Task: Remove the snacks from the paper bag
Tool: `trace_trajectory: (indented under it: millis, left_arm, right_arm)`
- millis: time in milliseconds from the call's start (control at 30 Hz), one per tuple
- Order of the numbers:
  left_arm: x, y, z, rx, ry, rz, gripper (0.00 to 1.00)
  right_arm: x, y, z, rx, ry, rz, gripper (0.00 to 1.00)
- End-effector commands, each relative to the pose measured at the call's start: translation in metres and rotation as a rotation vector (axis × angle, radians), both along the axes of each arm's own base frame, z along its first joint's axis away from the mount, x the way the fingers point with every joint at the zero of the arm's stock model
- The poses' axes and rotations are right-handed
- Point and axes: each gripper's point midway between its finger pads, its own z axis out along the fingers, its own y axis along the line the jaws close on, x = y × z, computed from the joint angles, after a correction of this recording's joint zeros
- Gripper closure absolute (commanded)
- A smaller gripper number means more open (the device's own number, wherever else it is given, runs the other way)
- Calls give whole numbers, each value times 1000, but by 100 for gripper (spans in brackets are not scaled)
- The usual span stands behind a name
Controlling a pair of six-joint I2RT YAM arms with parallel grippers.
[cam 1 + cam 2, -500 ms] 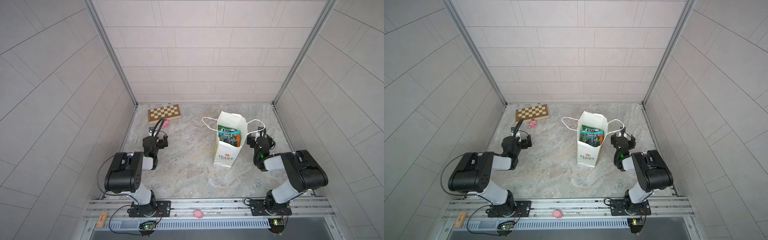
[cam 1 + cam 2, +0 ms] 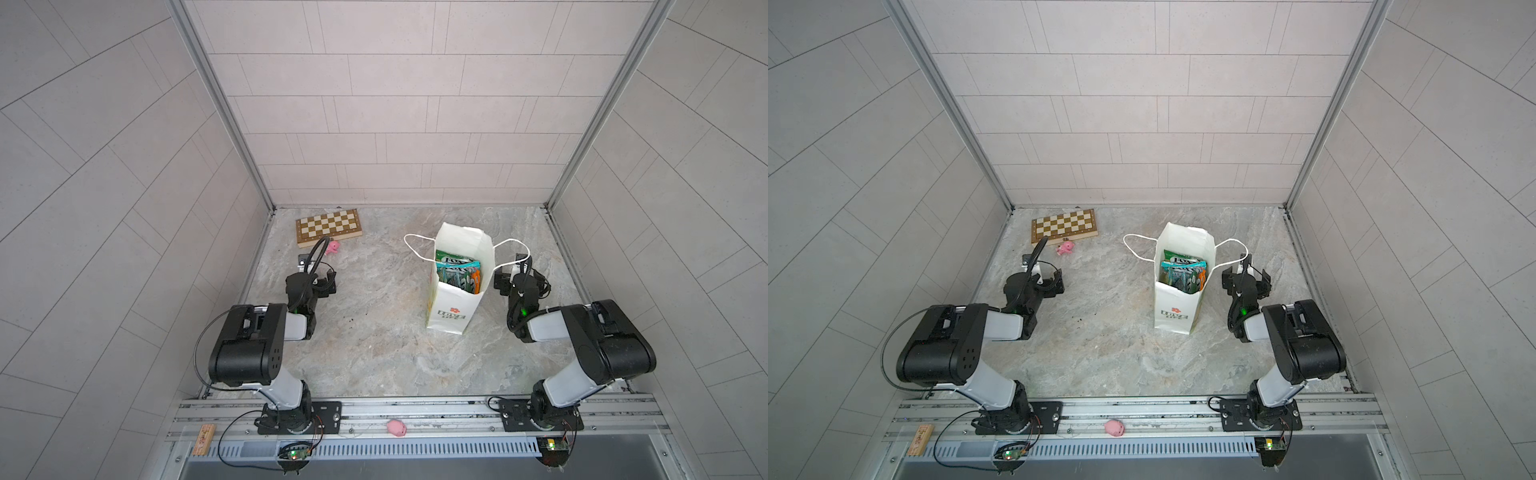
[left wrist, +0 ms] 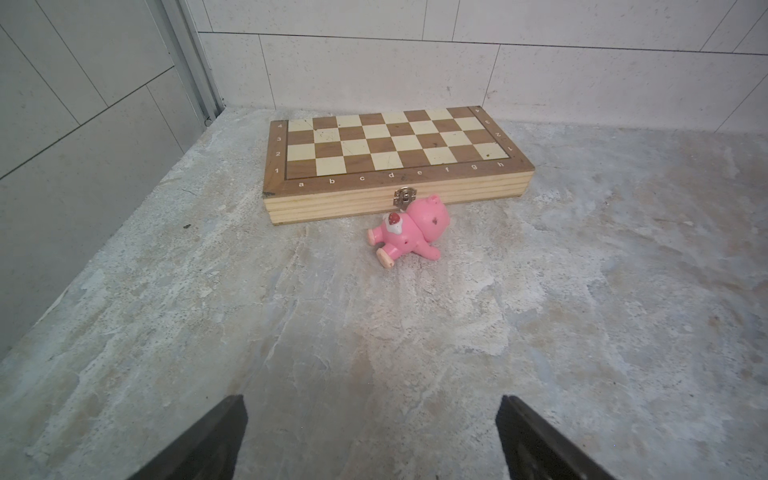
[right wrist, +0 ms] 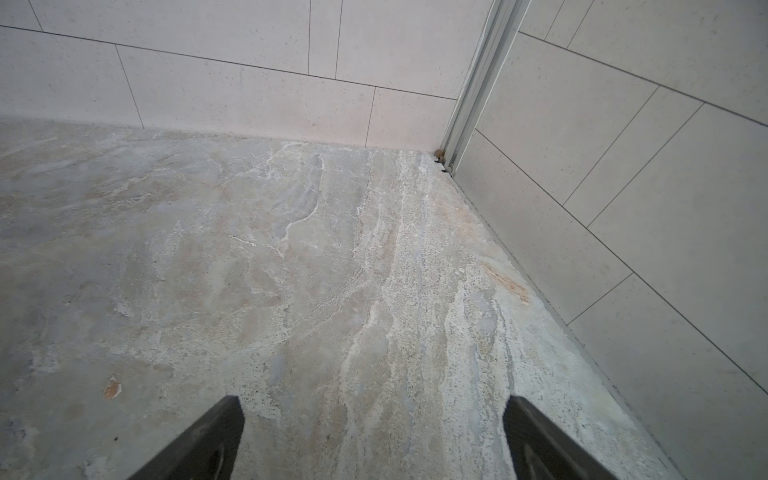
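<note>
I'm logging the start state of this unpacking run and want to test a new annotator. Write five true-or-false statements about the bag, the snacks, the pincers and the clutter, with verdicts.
1. The paper bag stands upright with the snacks inside. True.
2. The left pincer is shut on a snack. False: it is open and empty.
3. The right pincer is open and empty. True.
4. The pink toy pig lies on top of the chessboard. False: it lies on the table, beside the board.
5. The bag stands nearer the right pincer than the left. True.
</note>
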Motion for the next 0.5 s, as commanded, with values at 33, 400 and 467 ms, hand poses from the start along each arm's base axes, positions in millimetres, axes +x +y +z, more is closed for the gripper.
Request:
trace_trajectory:
  millis: [33,400,467]
  left_arm:
    - [7,0,10,14,-30,-1,0]
    - [-24,53,54,77,-84,387,0]
    - [-34,61,77,39,-97,479,0]
  right_arm:
    - [-1,-1,0,-11,-6,-10,1]
    - [-16,-2,33,-5,-47,-16,1]
    - [-20,-6,38,19,-30,-45,1]
